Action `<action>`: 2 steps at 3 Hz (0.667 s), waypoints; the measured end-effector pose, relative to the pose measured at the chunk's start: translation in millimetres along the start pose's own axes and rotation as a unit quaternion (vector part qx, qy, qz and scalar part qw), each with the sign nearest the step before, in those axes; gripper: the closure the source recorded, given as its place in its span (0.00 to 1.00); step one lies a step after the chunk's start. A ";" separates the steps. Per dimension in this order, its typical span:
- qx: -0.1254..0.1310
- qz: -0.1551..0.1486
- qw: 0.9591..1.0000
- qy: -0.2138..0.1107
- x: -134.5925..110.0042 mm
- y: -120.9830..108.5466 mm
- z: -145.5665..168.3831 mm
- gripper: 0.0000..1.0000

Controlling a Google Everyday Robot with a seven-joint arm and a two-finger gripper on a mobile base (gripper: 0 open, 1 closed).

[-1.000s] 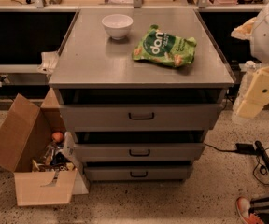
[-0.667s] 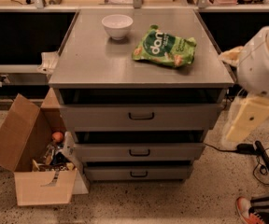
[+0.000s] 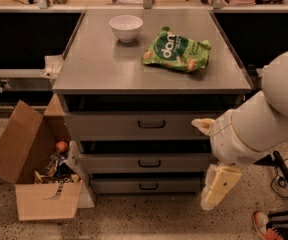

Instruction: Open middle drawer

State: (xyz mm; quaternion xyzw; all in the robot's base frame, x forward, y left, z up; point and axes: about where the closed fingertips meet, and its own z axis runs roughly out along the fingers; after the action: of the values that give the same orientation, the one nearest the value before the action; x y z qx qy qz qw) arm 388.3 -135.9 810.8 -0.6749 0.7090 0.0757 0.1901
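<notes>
Risk of pulling the narrow grey bottom drawer (image 3: 109,185) by mistake faced you: the cream gripper (image 3: 219,188), fully open, hung low right of the grey metal cabinet (image 3: 109,69), level with that drawer, not the wide grey middle drawer (image 3: 109,163) just above.

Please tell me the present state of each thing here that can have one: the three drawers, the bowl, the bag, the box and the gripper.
top drawer, shut.
middle drawer, shut; its handle is untouched.
bottom drawer, shut.
bowl, upright, looks empty.
chip bag, lying flat on the cabinet top.
cardboard box, open, with clutter inside.
gripper, hanging low at the drawers' right end, not on the handle.
</notes>
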 end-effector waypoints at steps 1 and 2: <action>-0.050 0.005 0.998 -0.044 -1.6 24.7 75.0 0.00; -0.059 0.017 0.996 -0.060 -0.2 30.2 133.8 0.00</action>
State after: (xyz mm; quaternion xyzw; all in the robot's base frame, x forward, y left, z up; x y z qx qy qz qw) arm 380.9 -84.7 683.8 -0.6669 0.7022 0.1606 0.1909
